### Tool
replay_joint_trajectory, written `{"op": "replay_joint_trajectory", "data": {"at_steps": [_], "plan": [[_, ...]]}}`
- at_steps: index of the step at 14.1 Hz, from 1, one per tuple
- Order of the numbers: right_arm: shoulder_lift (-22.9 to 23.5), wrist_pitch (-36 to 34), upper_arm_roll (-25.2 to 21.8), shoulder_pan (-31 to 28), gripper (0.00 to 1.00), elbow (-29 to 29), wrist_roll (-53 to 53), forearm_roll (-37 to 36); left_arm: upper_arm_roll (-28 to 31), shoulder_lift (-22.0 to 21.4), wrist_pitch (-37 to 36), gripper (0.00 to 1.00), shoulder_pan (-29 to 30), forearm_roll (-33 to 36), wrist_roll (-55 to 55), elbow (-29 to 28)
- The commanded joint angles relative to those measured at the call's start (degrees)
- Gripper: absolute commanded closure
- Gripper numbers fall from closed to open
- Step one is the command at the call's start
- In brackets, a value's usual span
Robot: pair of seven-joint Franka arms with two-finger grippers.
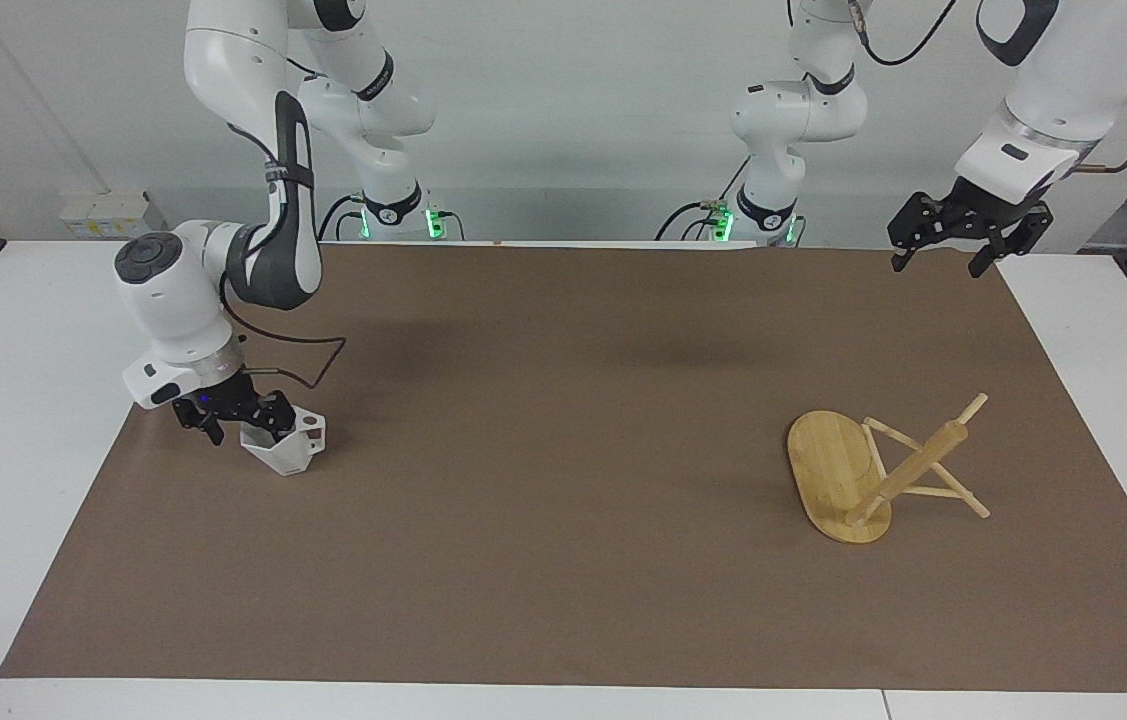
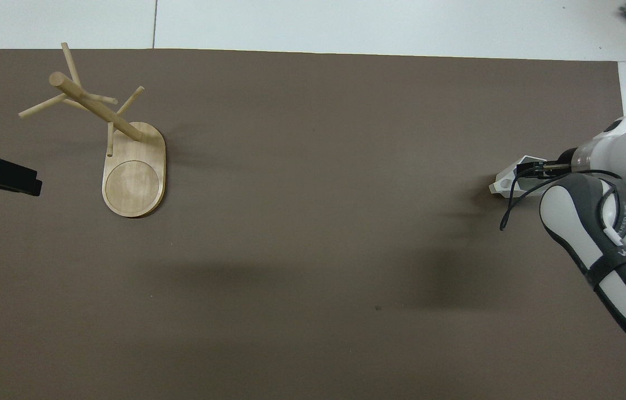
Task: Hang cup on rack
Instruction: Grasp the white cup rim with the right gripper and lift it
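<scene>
A brown mat (image 1: 563, 480) covers a white worktop (image 1: 3, 420) with two robot arms at one long side. The cup (image 1: 288, 445), a small white faceted mug, sits on the mat at the right arm's end, tilted slightly. The right gripper (image 1: 241, 417) is down at the cup with its jaws straddling the rim wall, one finger inside; they look not yet clenched, and whether they grip cannot be told. The rack (image 1: 868, 470), a bamboo stand with an oval base, stands upright well apart at the left arm's end, its pegs bare. The left gripper (image 1: 953, 235) waits in the air above the mat's corner near its own base, jaws released and empty. The task seems barely begun: lifting, carrying and hanging all remain.
</scene>
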Motion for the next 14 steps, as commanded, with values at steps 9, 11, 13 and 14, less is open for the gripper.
{"op": "replay_joint_trajectory", "data": {"at_steps": [9,11,13,14], "plan": [[-0.5,-4.4,0.1,-0.7,1.00,3.4,-0.5,-0.1,-0.2,-1.1,-1.3,0.00,0.6,0.2,0.1,-0.7],[-0.7,-6.9,0.1,-0.9,1.00,5.4,-0.4,-0.1,-0.2,-1.2,-1.2,0.00,0.6,0.2,-0.2,-0.8],[-2.0,-10.0,0.2,-1.0,1.00,7.8,-0.4,0.5,-0.2,-1.2,-0.8,0.00,0.5,0.2,0.4,-1.0],[-2.9,-13.1,0.2,-1.0,1.00,9.8,-0.4,0.7,-0.2,-1.2,-0.1,0.00,0.6,0.2,0.9,-1.3]]}}
